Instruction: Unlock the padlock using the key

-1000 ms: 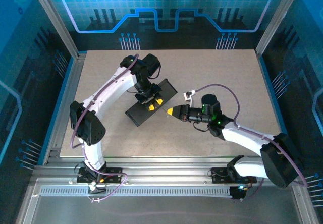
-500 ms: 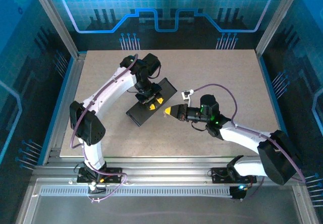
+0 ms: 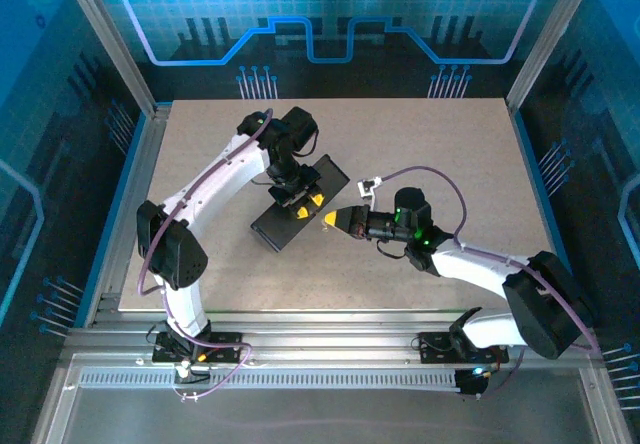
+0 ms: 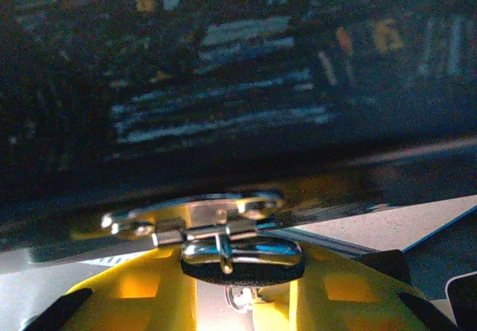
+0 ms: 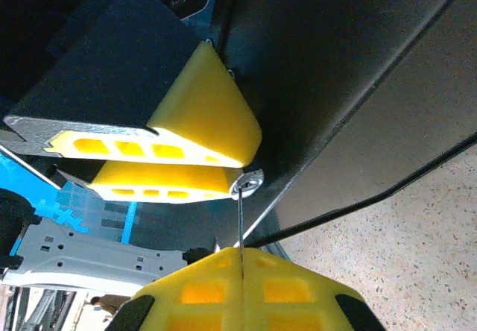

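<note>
The padlock (image 4: 242, 253), silver with a dark band, sits between the yellow fingers (image 4: 127, 294) of my left gripper (image 4: 242, 290), which is shut on it over a black board (image 3: 275, 229). From above, the left gripper (image 3: 300, 202) hangs over that board. In the right wrist view the padlock's round silver keyhole face (image 5: 247, 183) shows just below the left gripper's yellow fingers (image 5: 205, 115). My right gripper (image 5: 242, 255) is shut on the key (image 5: 241, 223). Its thin blade stands edge-on, with its tip at the keyhole slot. How deep it sits I cannot tell. From above, the right gripper (image 3: 333, 221) points left at the padlock.
The black board lies slanted at mid-table on the speckled tabletop (image 3: 430, 144). A small white camera (image 3: 374, 186) on a cable is fixed to the right gripper. Metal frame posts (image 3: 110, 34) and blue panels enclose the table.
My right arm has slid a little to the left, bringing the key's tip up to the padlock. The left arm and the padlock have stayed put.
</note>
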`<move>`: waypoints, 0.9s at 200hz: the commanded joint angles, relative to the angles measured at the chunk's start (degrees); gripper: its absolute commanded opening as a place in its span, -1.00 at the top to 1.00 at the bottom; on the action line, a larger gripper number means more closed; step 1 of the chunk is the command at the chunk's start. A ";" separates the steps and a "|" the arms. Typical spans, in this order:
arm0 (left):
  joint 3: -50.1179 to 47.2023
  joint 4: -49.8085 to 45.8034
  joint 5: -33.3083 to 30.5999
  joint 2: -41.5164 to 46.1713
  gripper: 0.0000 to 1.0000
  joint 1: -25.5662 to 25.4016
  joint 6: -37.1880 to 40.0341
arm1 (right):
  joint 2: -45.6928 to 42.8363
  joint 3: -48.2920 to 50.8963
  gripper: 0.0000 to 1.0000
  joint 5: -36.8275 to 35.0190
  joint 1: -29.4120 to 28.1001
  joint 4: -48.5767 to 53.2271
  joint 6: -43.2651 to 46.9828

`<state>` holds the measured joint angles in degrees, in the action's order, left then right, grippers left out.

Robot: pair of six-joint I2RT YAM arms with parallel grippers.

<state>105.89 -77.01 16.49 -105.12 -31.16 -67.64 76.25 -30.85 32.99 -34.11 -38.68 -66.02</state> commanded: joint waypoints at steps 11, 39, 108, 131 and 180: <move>-0.05 0.47 2.04 4.03 0.80 0.88 -0.93 | 0.51 -1.23 1.00 -0.47 -0.58 -2.54 -0.07; -0.15 0.55 2.23 4.12 0.80 0.92 -0.96 | 0.74 -1.04 1.00 -0.60 -0.28 -3.24 -0.23; -0.68 1.08 2.76 4.48 0.80 0.90 -1.25 | 2.12 -0.97 1.00 -0.94 -0.34 -6.15 -1.04; -0.68 1.15 2.84 4.42 0.80 0.90 -1.34 | 2.25 -1.22 1.00 -0.96 -0.32 -5.89 -0.78; -0.94 1.25 2.67 4.88 0.80 0.95 -1.69 | 2.25 -0.82 1.00 -1.59 -0.21 -6.32 -0.84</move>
<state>105.21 -76.25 17.02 -104.07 -30.59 -68.01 78.26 -30.85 32.93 -34.11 -42.11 -66.96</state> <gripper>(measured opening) 0.282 0.044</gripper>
